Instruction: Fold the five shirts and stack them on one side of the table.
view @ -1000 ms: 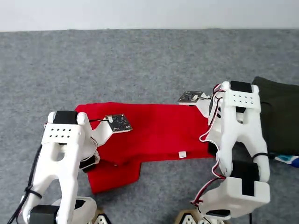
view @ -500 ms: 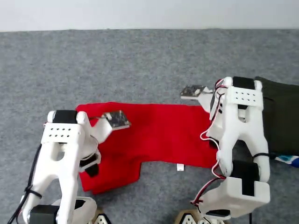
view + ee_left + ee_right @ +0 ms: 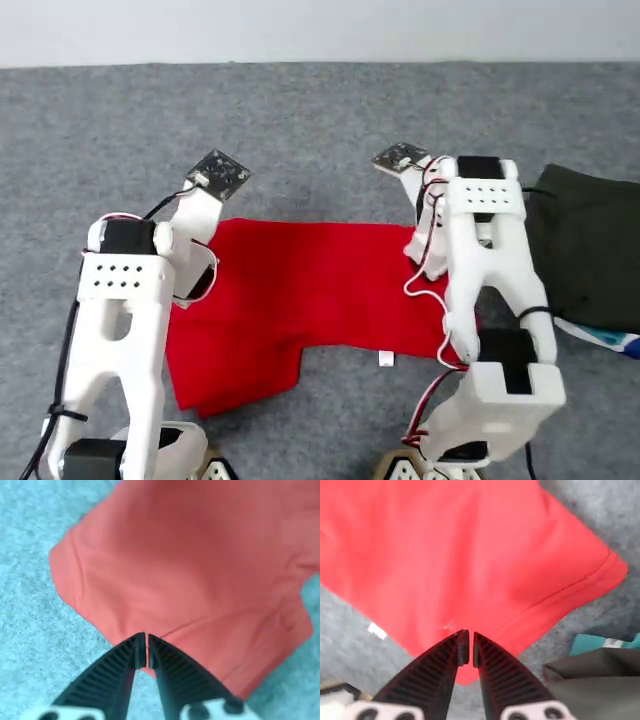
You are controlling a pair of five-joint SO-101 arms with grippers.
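Observation:
A red shirt [image 3: 320, 290] lies spread flat on the grey table between my two arms, one sleeve [image 3: 235, 375] pointing to the front left. A small white label [image 3: 386, 358] sticks out at its front edge. My left gripper [image 3: 146, 652] is shut with nothing in it and hovers above the red shirt [image 3: 190, 575], near its edge. Over the right part of the red shirt [image 3: 430, 555] my right gripper [image 3: 468, 647] hangs shut and empty. A dark folded shirt [image 3: 590, 260] rests at the table's right side.
A teal and white cloth [image 3: 612, 342] peeks out from under the dark shirt [image 3: 592, 687] and appears as a teal patch [image 3: 592, 642] beside it. Bare grey table [image 3: 300, 130] stretches behind the red shirt up to the back wall.
Both wrists have swung toward the back. The shirt's front edge and label have slid a little toward the front.

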